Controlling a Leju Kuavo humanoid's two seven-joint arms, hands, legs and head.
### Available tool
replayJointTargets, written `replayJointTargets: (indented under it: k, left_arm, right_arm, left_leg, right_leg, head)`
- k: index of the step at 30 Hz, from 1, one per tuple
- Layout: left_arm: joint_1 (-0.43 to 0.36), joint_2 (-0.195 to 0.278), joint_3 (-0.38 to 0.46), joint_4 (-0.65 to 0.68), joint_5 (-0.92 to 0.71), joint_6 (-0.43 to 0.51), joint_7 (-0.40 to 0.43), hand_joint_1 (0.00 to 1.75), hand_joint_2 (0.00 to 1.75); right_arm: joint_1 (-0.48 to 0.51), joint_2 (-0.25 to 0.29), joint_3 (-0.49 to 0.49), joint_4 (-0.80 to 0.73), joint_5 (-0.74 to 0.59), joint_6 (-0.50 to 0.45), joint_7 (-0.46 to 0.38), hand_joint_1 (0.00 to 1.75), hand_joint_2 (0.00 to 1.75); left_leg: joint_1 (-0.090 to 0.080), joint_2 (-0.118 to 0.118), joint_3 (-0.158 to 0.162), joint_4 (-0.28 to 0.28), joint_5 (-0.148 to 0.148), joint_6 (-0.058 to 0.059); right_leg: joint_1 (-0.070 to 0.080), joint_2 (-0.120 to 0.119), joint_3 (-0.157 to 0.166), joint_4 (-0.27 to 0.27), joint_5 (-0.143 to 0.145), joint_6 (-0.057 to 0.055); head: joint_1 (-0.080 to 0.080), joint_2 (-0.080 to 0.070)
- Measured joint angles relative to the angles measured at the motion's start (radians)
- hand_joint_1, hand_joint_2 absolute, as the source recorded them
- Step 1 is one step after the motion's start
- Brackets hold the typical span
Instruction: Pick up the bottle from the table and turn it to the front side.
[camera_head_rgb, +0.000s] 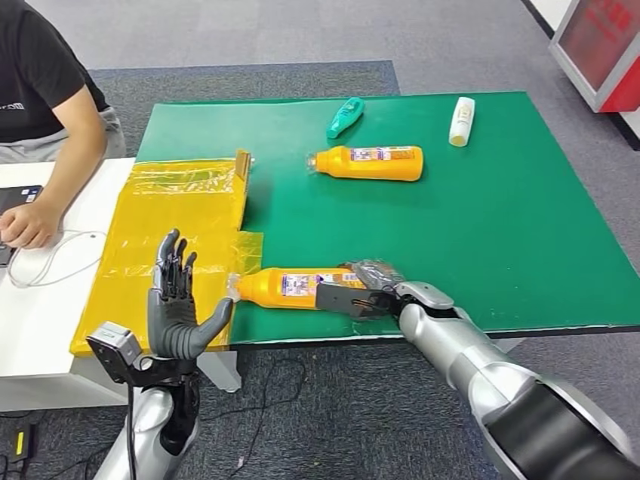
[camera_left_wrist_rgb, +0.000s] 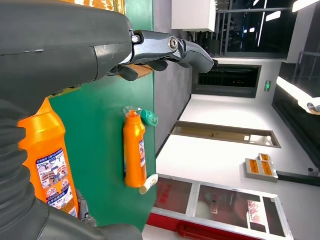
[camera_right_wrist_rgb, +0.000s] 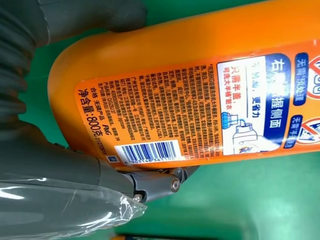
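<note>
Low in the head view, your right hand is clamped on the base of the orange bottle lying flat on the green mat. Lower left, your left hand is raised, fingers apart, holding nothing.

Ahead of my right hand the green mat lies open up to a second orange bottle; yellow sheeting spreads beyond my left hand.
</note>
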Motion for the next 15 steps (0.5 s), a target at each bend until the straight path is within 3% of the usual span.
replayJointTargets:
  k: [6,11,15]
  left_arm:
    - [0.0,0.0,0.0,0.0,0.001,-0.001,0.0,0.0,1.75]
    - [0.0,0.0,0.0,0.0,0.019,-0.015,0.0,0.0,1.75]
    - [0.001,0.0,0.0,0.003,0.064,-0.052,0.0,0.0,1.75]
  right_arm:
    - [0.023,0.009,-0.025,-0.011,-0.045,0.007,-0.045,1.75,1.75]
    - [0.099,0.015,-0.12,-0.043,-0.261,0.109,-0.189,1.75,1.75]
    - [0.151,0.02,-0.215,-0.069,-0.386,0.191,-0.234,1.75,1.75]
  left_leg:
    - [0.0,0.0,0.0,0.0,0.0,0.0]
    - [0.0,-0.001,-0.002,0.0,0.0,0.0]
    - [0.0,-0.001,-0.004,0.0,0.0,0.0]
  right_leg:
    - [0.0,0.0,0.0,0.0,0.0,0.0]
    - [0.0,-0.001,-0.001,0.0,0.0,0.0]
    - [0.0,-0.001,-0.003,0.0,0.0,0.0]
  head:
    - [0.0,0.0]
    - [0.0,0.0]
    - [0.0,0.0]
